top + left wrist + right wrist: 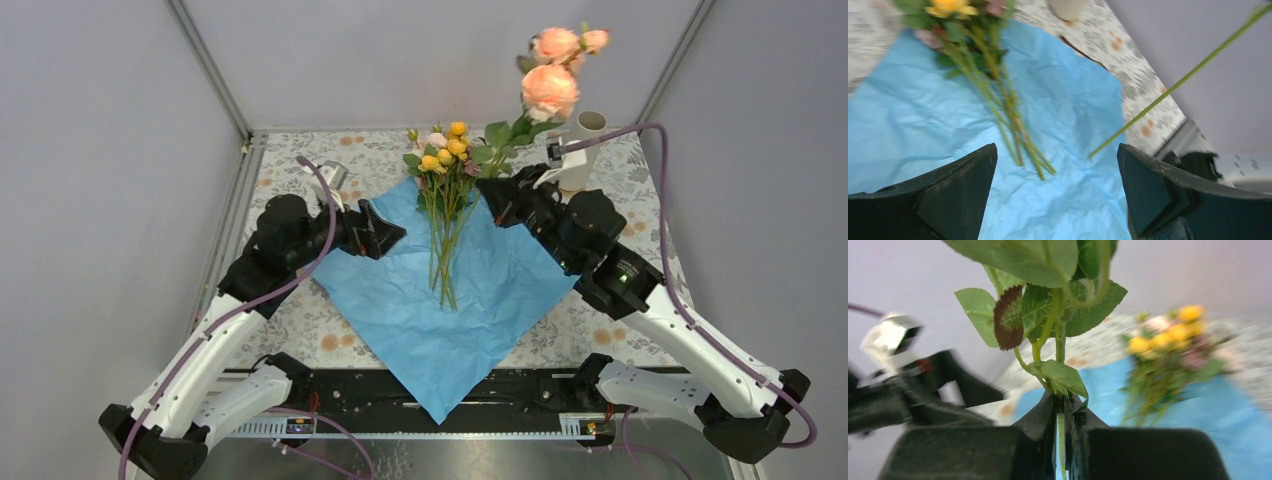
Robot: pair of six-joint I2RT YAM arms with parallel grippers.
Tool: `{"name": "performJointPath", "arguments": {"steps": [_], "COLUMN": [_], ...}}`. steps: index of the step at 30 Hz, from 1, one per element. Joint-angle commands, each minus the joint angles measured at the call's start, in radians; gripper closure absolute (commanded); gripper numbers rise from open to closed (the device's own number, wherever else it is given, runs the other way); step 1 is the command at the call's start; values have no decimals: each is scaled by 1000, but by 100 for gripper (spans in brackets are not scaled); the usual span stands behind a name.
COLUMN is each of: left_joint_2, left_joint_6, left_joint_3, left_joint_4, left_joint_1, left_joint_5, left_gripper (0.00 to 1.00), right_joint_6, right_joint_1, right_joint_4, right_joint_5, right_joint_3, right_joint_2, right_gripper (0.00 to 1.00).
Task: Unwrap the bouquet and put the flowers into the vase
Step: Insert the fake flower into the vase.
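Closest to the overhead lens are the arm bases (160, 440), with the near corner of the blue paper (445, 300) draped over the rail (400, 392) between them. I'm taking the vase (583, 150) as my mark. It stands upright at the far right of the floral tablecloth (625, 185), and I can't see into it. Left of the vase and nearer me, the paper lies opened flat. On it rests the bunch (445, 190) of small yellow and pink flowers, heads on the far side, stems pointing back at me.

My right gripper (497, 192) sits just left of the vase and a little nearer. On its wrist view the fingers (1040, 420) are pinched tight on the thin green stem of the peach rose spray (549, 88). That stem runs steeply upward, leaning toward the vase, so the blooms ride above and just left of the mouth. Its cut end hangs free below the jaws, over the paper. My left gripper (385, 232) is well left of the vase, across the bunch from it, jaws spread wide and gripping nothing.

I judge the right arm is the one to finish this. The foot of the stem looks lower than the rim, so it wants raising before I carry it rightward over the mouth.
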Motion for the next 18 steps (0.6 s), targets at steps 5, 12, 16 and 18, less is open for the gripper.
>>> {"name": "performJointPath", "arguments": {"steps": [5,12,16,18], "left_joint_2": [-44,-30,-25,-29], "left_joint_6": [1,-25,-15,-12], "left_joint_3": [31,17,25,25], "left_joint_4": [-47,-49,-83,-79], "left_joint_1": [137,191,193,196], "left_joint_5": [-149,-147,-206,-208], "left_gripper": [2,2,2,2], "right_joint_6": [-476,-648,-694,-697], "right_joint_1": [-176,-327,-400,-434], "right_joint_4": [-23,268,317,338], "right_joint_5": [370,358,342,324], "right_joint_3": [234,366,470,503], "right_joint_2": [160,306,396,420], "right_gripper": [100,100,100,100]}}
